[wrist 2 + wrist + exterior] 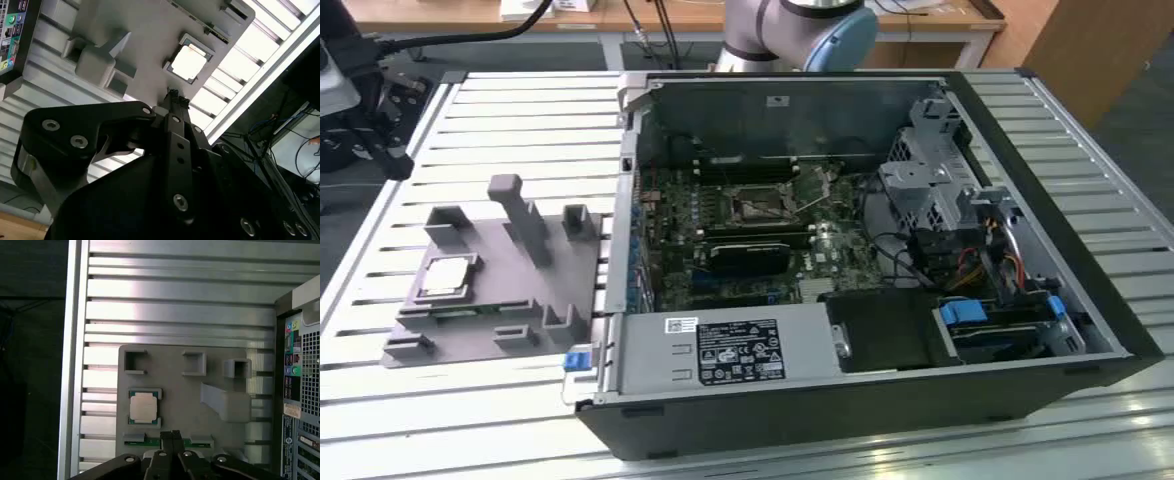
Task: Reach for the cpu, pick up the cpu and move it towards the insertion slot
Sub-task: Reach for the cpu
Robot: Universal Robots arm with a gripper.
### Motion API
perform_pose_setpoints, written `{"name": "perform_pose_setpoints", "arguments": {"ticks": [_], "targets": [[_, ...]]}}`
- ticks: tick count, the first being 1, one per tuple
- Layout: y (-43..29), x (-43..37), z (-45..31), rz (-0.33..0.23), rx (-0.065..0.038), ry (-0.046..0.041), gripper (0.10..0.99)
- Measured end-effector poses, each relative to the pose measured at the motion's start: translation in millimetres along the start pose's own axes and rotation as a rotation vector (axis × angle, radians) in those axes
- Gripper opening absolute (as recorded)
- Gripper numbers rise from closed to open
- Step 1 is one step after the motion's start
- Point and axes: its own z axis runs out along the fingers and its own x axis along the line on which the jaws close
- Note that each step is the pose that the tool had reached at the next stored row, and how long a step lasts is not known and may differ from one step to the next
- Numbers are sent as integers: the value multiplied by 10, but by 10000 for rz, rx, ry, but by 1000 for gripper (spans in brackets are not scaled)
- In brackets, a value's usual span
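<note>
Slats of bare aluminium made up the table [520, 120], and on it a grey plastic tray [494, 300] lay at the exterior view's left of an open computer case [854, 390]. The cpu [444, 276] sat flat in a shallow recess of that tray, silvery top upward, with upright posts near it. In both wrist views the gripper [172, 434] [176, 96] hung over the tray with its fingers pressed together and nothing between them. Its tips were near the cpu [143, 407] [189, 62] but apart from it. The insertion slot [757, 205] lay on the motherboard inside the case, well apart from the cpu.
</note>
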Motion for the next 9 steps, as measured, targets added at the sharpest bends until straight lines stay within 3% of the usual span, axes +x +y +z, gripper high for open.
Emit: {"name": "perform_pose_setpoints", "arguments": {"ticks": [9], "targets": [[0, 1, 0, 0, -1, 0, 106]]}}
